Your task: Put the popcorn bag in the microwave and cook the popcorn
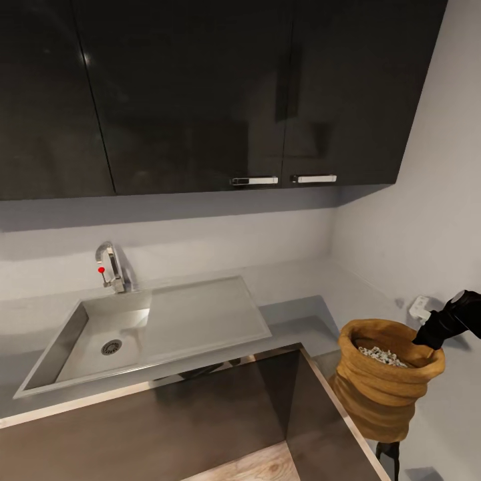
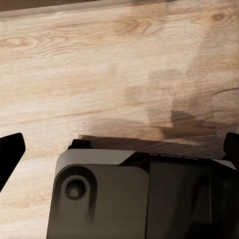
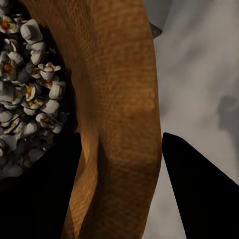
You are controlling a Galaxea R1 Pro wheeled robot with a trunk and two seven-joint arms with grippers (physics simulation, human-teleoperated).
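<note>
— Popcorn bag [image 1: 384,391]?
— By the countertop [image 1: 294,321] corner, base partly hiding something dark; popcorn [image 3: 30,94] showing inside.
— Right gripper [image 1: 427,337]?
— Straddling and pinching the rolled rim.
— Left gripper [image 2: 119,149]?
— Fingers spread wide over wood floor [image 2: 119,59].

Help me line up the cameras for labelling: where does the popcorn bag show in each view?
Head view: the popcorn bag sits low at the right, with the right gripper at its rim.
Left wrist view: wooden floor; no bag to place here.
Right wrist view: its rolled rim runs between the gripper's fingers.
Shared landmark: the popcorn inside the bag.
</note>
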